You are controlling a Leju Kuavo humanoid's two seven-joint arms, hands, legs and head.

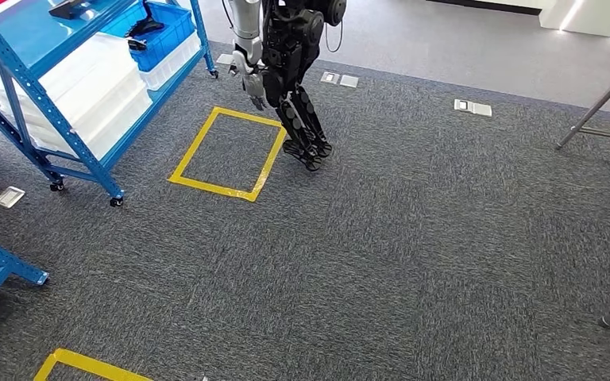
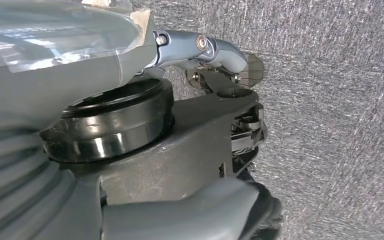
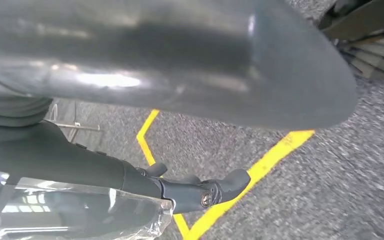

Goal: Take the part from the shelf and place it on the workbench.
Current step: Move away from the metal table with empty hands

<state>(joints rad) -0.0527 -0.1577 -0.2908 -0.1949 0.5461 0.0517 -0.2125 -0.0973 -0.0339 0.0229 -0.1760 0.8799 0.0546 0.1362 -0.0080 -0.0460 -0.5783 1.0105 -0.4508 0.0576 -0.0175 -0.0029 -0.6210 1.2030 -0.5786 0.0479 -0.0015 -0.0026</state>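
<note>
Head view: a blue metal wheeled shelf (image 1: 28, 83) occupies the upper left of the frame, carrying white plastic crates (image 1: 95, 87) and a blue plastic bin (image 1: 171, 32). Black items (image 1: 144, 28) lie in that bin; which of them is the part cannot be determined. A yellow tape square (image 1: 206, 143) is marked on the grey speckled carpet (image 1: 413, 238) at centre left, and a black-legged humanoid figure (image 1: 290, 48) stands just beside it at top centre. Left wrist view: the left hand (image 2: 125, 65) hangs over the carpet, with one blue-grey finger (image 2: 205, 47) extended; a clear plastic film (image 2: 55, 40) lies across the hand. Whether this hand is spread or closed cannot be told. Right wrist view: the right hand (image 3: 130, 175) hangs above the yellow tape, its thick grey thumb (image 3: 180, 65) well apart from the dark fingers (image 3: 215, 190), which are spread and grip nothing.
</note>
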